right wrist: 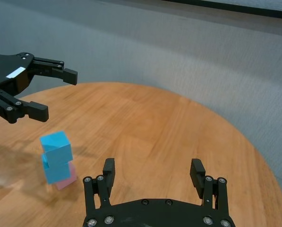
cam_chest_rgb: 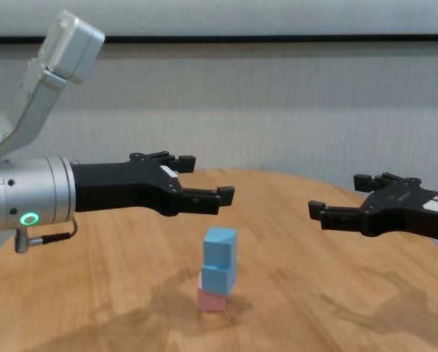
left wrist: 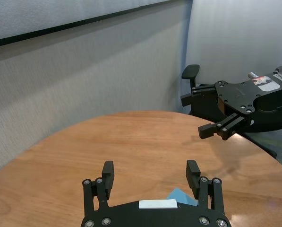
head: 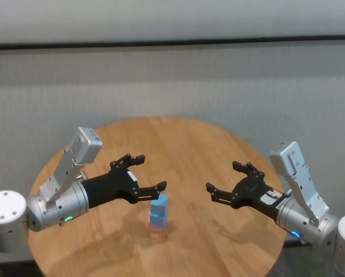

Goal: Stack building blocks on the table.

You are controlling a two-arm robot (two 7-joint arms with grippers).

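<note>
Both black grippers hang above the round table with its light brown wood-grain plank top [head: 218, 144], and each has its two fingers spread wide apart with nothing between them. Coming in from the robot's left, the left gripper [head: 146, 171] hovers just above and slightly behind the stack, its fingertips clear of the top cube; in the chest view the left gripper [cam_chest_rgb: 207, 179] sits higher than the stack, with a visible gap of air under its near finger. On the opposite side, the right gripper [head: 224, 178] is held over the table well apart from the stack, at about the same height as the other one, pointing across toward it. Three small matte cubes stand in one column near the middle of the table, toward its near side: one pale pink cube [cam_chest_rgb: 210, 298] at the bottom, resting on the wood, one light blue cube [cam_chest_rgb: 219, 278] on top of it, and a second light blue cube [cam_chest_rgb: 220, 246] crowning the pile. These three are not squared up; the top blue cube is turned a little against the one below, and the pink one pokes out at the base on the robot's left side. From the right wrist view the same column [right wrist: 57, 161] shows upright with a slight lean, with the left gripper's fingers [right wrist: 34, 109] above and beside it, not touching.
</note>
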